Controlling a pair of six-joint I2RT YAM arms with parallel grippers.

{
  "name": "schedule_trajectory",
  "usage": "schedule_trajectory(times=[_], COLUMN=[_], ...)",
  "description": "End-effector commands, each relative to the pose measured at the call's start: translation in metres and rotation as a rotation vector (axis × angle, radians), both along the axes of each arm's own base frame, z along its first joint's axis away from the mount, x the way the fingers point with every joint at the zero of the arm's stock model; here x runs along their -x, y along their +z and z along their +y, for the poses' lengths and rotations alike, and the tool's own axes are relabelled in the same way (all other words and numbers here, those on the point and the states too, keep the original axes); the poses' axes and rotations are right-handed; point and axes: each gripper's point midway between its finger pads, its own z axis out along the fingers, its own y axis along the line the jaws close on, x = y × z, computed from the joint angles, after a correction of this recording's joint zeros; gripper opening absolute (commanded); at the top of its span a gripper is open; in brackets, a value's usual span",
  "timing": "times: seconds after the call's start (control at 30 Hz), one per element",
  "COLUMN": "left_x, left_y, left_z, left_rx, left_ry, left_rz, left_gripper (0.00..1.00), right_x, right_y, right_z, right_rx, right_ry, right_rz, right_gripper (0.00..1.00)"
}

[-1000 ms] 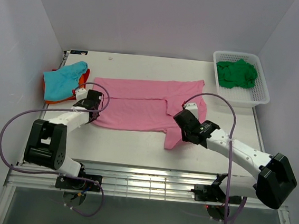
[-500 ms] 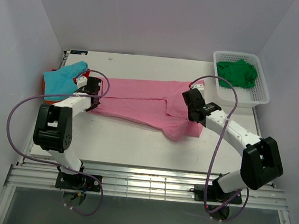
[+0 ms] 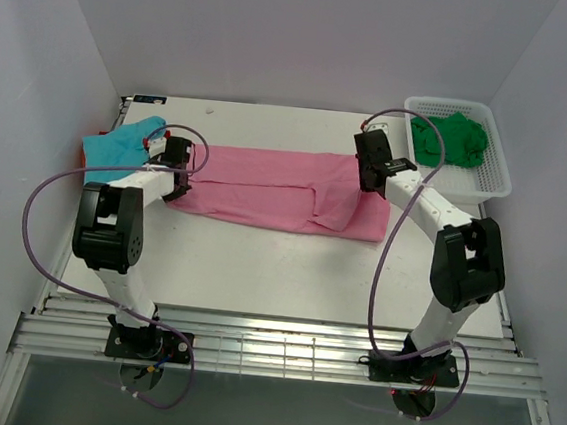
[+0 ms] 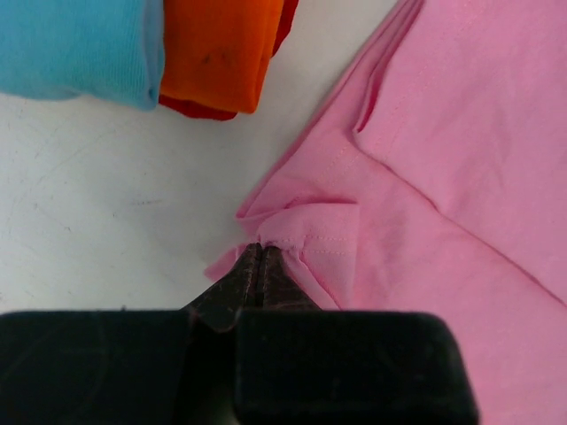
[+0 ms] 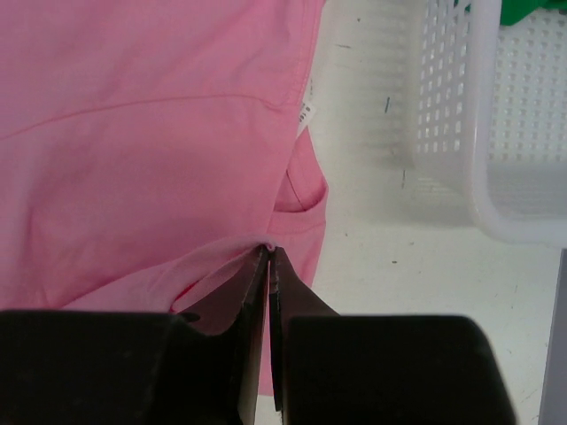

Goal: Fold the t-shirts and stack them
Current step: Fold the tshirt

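left jaws: clamped shut on a bunched corner at the left end of the pink t-shirt (image 3: 266,183). right jaws: clamped shut on a fold at its right end, near the white basket (image 3: 494,186). change: since a second ago the near half has been carried back, and the shirt is now laid as a doubled band across the white desk (image 3: 278,267). teal t-shirt (image 3: 119,143) is stacked on orange t-shirt (image 4: 217,53), beside the left end. green t-shirt (image 3: 451,138) is kept in the basket. pale walls (image 3: 301,33) are set on three sides.
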Motion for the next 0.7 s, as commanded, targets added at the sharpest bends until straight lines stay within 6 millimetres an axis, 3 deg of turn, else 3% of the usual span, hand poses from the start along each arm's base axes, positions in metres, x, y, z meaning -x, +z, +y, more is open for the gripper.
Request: schedule_trajectory(times=[0.0, 0.37, 0.47, 0.67], left_x=[-0.022, -0.040, -0.045, -0.049], left_y=[0.026, 0.061, 0.063, 0.047], left_z=[0.001, 0.002, 0.002, 0.002], left_rx=[0.002, -0.012, -0.016, -0.015], left_ry=[-0.019, -0.033, -0.039, -0.041], left_rz=[-0.066, -0.123, -0.124, -0.083], left_gripper=[0.00, 0.00, 0.00, 0.00], right_x=[-0.027, -0.059, -0.069, -0.091], right_y=[0.017, 0.027, 0.031, 0.039], right_z=[0.006, -0.004, -0.006, -0.006], right_rx=[-0.015, -0.030, -0.035, -0.036], right_ry=[0.025, 0.005, 0.005, 0.007], right_rz=[-0.052, -0.060, -0.061, -0.071], right_gripper=[0.08, 0.08, 0.08, 0.08])
